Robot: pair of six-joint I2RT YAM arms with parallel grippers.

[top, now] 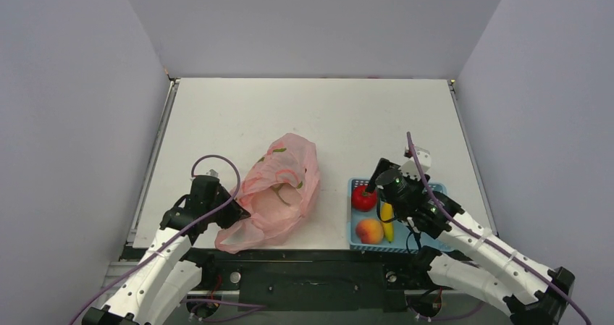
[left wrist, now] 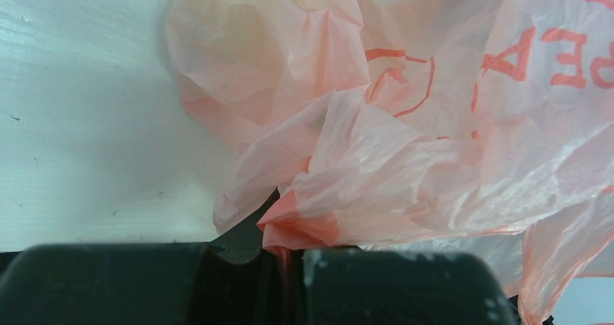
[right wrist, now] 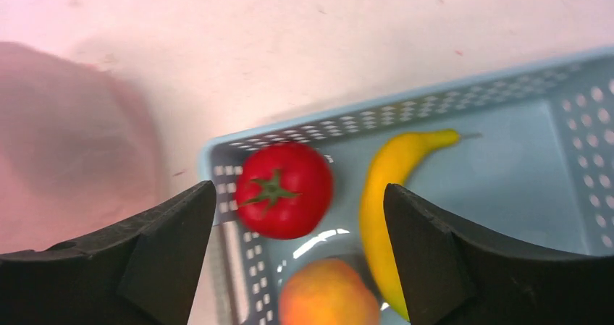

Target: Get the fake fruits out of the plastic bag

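Observation:
The pink plastic bag (top: pixel 279 191) lies crumpled left of the table's centre, and something pale bulges inside it. My left gripper (top: pixel 235 210) is shut on a pinched fold of the plastic bag (left wrist: pixel 304 224) at its near left edge. In the blue basket (top: pixel 357 234) lie a red tomato (top: pixel 363 198), a peach (top: pixel 370 231) and a yellow banana (top: pixel 387 220). My right gripper (top: pixel 382 187) hovers open just above them. In the right wrist view the tomato (right wrist: pixel 284 190), the banana (right wrist: pixel 380 209) and the peach (right wrist: pixel 329 292) show between its wide-spread fingers (right wrist: pixel 170 245).
The basket's perforated rim (right wrist: pixel 405 100) faces the bag, with a strip of white table (top: pixel 333 195) between them. Grey walls close in the table on three sides. A metal rail (top: pixel 156 151) runs along the left edge.

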